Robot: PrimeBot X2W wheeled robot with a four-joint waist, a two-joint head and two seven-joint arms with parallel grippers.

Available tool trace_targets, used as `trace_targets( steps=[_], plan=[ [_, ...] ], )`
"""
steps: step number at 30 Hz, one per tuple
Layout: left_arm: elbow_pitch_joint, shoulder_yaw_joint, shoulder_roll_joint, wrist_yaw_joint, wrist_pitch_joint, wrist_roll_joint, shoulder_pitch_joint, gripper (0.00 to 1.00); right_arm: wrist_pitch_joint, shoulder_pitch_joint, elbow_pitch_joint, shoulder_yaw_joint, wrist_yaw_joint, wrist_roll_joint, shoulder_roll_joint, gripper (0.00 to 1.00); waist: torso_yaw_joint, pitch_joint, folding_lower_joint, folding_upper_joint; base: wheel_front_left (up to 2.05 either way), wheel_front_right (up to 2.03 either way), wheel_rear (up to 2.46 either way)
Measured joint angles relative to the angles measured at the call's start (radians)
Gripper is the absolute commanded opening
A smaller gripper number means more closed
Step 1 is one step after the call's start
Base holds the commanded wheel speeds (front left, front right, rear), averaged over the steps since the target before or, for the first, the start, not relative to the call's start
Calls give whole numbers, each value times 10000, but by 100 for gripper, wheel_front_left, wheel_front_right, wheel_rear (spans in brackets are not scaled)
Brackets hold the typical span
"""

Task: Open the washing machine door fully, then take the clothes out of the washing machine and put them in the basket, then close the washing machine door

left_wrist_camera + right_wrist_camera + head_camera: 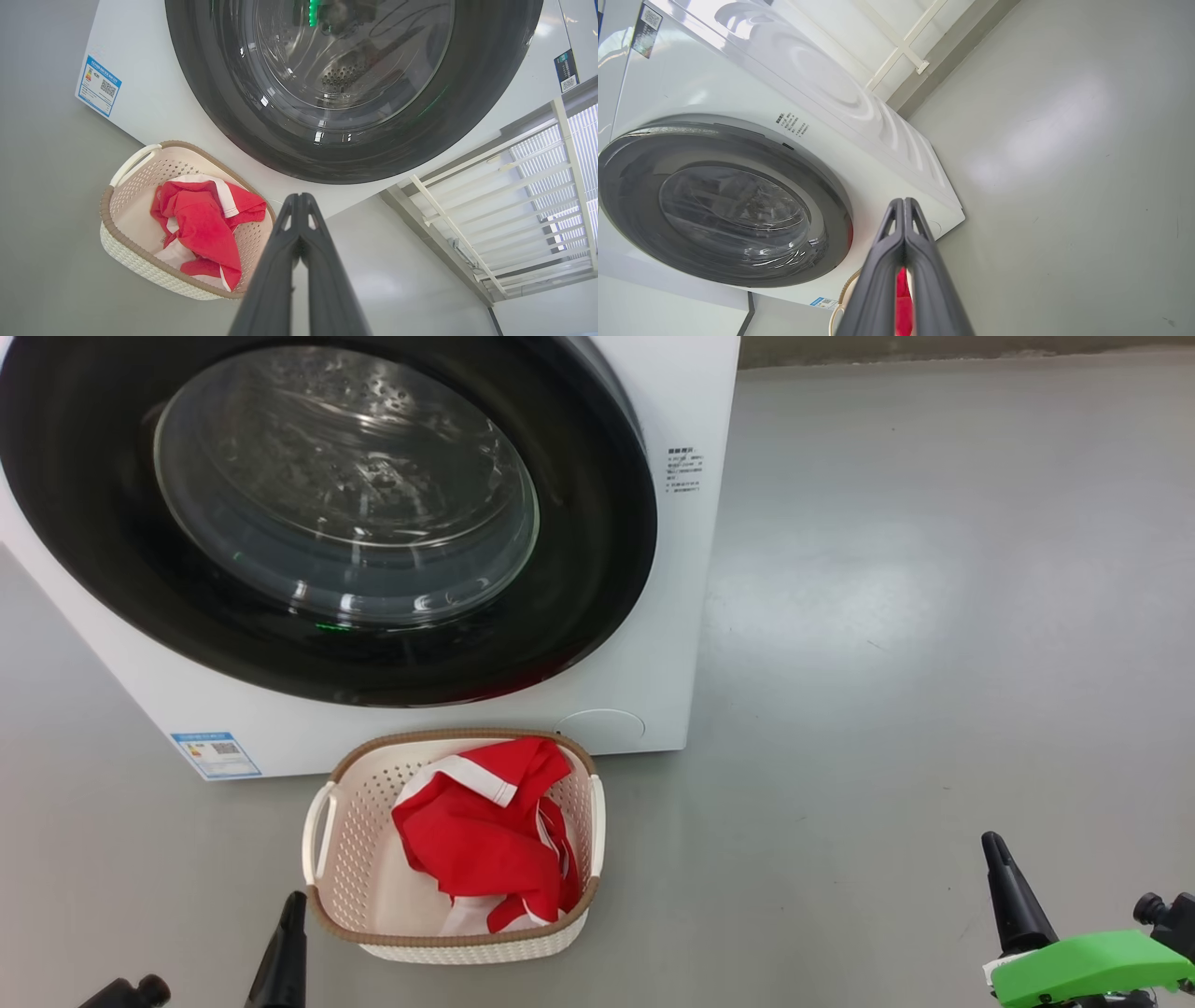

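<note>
Left gripper (295, 902) has its fingers pressed together and holds nothing; it is held up well above the basket's height, pointing towards the washer. Right gripper (992, 846) is likewise pressed together and empty, well apart over bare floor (887, 709). The clothes (476, 840) lie heaped in the basket, which stands just in front of the washer (672, 644), below the door (597, 569). The door looks flat against the washer front, so the task seems about finished

Risks, as I judge them:
- A swing of the left arm down and to the right could clip the basket rim and shove or tip it
- The door may only be pushed to and not latched; it could then drift open
- A fold of red hangs near the rim on the far side and could slide out if the basket is knocked

Hard to make out:
- Whether the catch has engaged; the seam is hidden by the black rim
- A red glint on the door's lower edge: reflection or trapped cloth, I cannot tell
- The drum behind the glass is partly in glare, but no garment shows in it
- In the right wrist view, red shows between the finger bases; it looks like the clothes beyond, not something pinched
- Both arms are cut off at the head view's bottom edge
</note>
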Motion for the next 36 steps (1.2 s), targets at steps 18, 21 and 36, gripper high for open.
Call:
trace_targets(
  steps=[18, 21, 36],
  plan=[
    [-92, 127, -12, 0, 502, -1762, -95, 0, 476, -253, -119, -61, 0, 1590, 0, 0, 63, -99, 0, 0, 0, 0, 0],
    [-102, 142, -13, 0, 593, -2109, -163, 0, 585, -250, -117, -73, 0, 1837, 0, 0, 74, -116, 0, 0, 0, 0, 0],
    [-161, 196, -27, 0, 1024, -3620, -238, 0, 988, -456, -213, -150, -2, 3149, 2, 0, 130, -203, 0, 0, 0, 0, 0]
  ],
)
